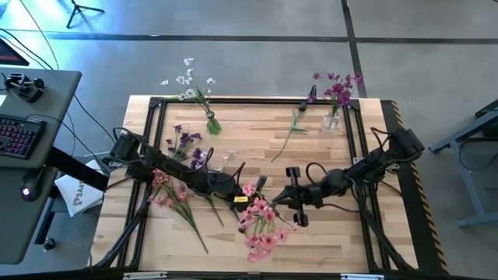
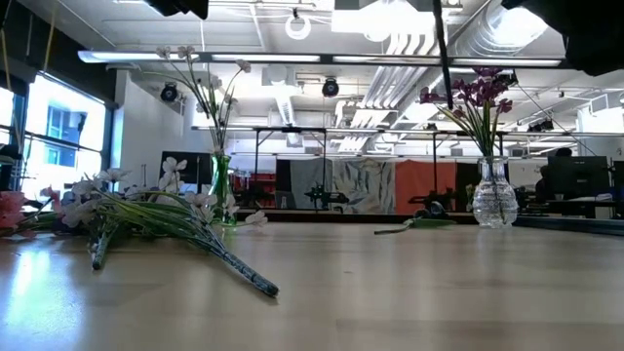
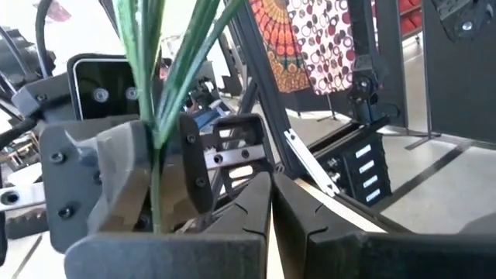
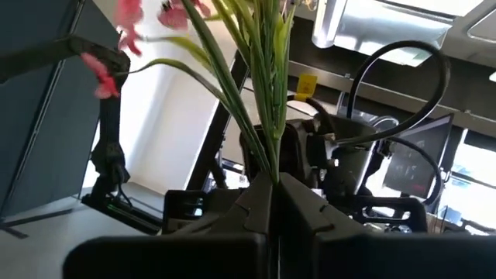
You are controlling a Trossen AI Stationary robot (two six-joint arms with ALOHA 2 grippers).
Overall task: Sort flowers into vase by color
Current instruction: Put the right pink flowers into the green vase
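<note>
A bunch of pink flowers hangs over the table's near middle, and my right gripper is shut on its green stems. My left gripper faces it from the left. Its fingers are shut, and nothing shows between them. A green vase with white flowers stands at the far left. A clear vase with purple flowers stands at the far right. Loose purple flowers and pink flowers lie flat on the table's left part. My right gripper pinches several green stems together between its two fingers, coming roughly level from the table's right. The stems fan out beyond the fingers to the pink blossoms. The bunch is lifted clear of the table. My left gripper stands close beside these stems; whether it touches them I cannot tell.
A single green sprig lies left of the clear vase. A black frame runs around the tabletop. A desk with a keyboard stands off the table's left side. Bare wood shows in the table's middle.
</note>
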